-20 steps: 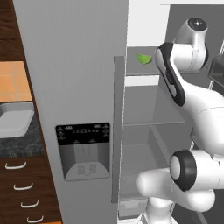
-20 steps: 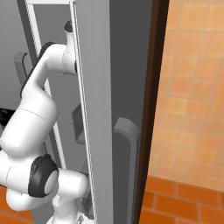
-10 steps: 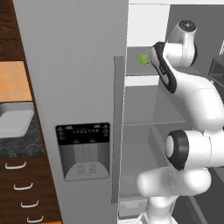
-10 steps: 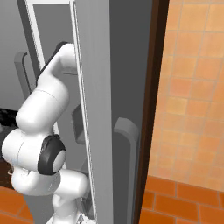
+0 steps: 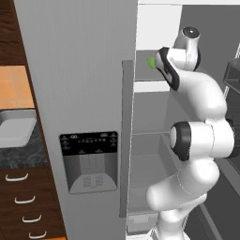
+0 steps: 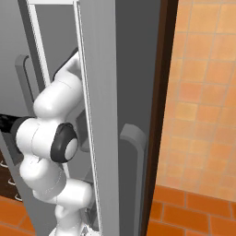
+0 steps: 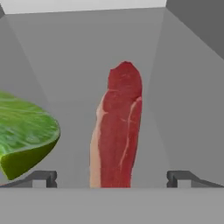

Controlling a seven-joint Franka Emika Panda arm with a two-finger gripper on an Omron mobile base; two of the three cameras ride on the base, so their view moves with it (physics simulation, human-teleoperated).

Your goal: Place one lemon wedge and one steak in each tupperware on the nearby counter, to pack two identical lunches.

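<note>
A red steak [image 7: 118, 131] with a pale fat edge lies lengthwise on a grey fridge shelf, straight ahead in the hand view. My gripper [image 7: 113, 179] is open, and its fingertips [image 7: 41, 178] stand wide on either side of the steak's near end without touching it. A yellow-green lemon wedge [image 7: 24, 140] lies just left of the steak. In the left base view the wedge [image 5: 151, 62] shows as a green spot on the upper shelf by my hand. One light-grey tupperware [image 5: 16, 129] sits on the speckled counter [image 5: 18, 157] at far left.
The closed grey fridge door [image 5: 84, 93] with its dispenser panel [image 5: 89, 159] stands left of the arm. The open door [image 6: 115, 115] is close on the arm's right. Dark drawers [image 5: 21, 201] with silver handles run under the counter. Orange tiled wall [image 6: 203, 101] at right.
The arm has reached further into the fridge, and its hand has slid left toward the upper shelf and the green wedge. The gripper has stayed open.
</note>
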